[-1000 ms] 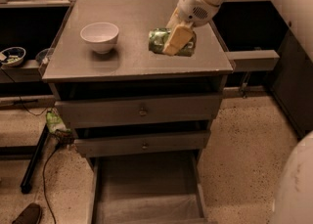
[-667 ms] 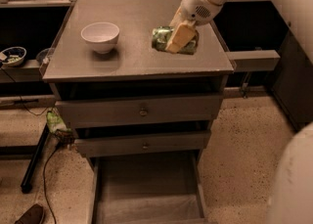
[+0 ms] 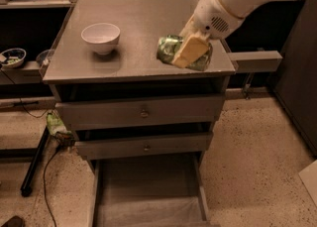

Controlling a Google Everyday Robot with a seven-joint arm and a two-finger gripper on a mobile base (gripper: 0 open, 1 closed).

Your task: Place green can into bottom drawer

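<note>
The green can [image 3: 167,47] is shown clamped between the fingers of the gripper [image 3: 190,51], near the front right corner of the table [image 3: 133,23]. Compared with one second earlier, can and gripper have been shifted slightly rightward and toward the front edge. The white bowl [image 3: 100,36] is unmoved. The bottom drawer [image 3: 148,184] is seen pulled open below, well apart from the can.

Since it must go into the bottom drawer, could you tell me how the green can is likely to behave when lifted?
In the gripper, the can is held on its side above the cabinet top, so it would not roll if nudged. Its shiny, dented skin suggests thin metal: likely light, slippery and easily crushed.
</note>
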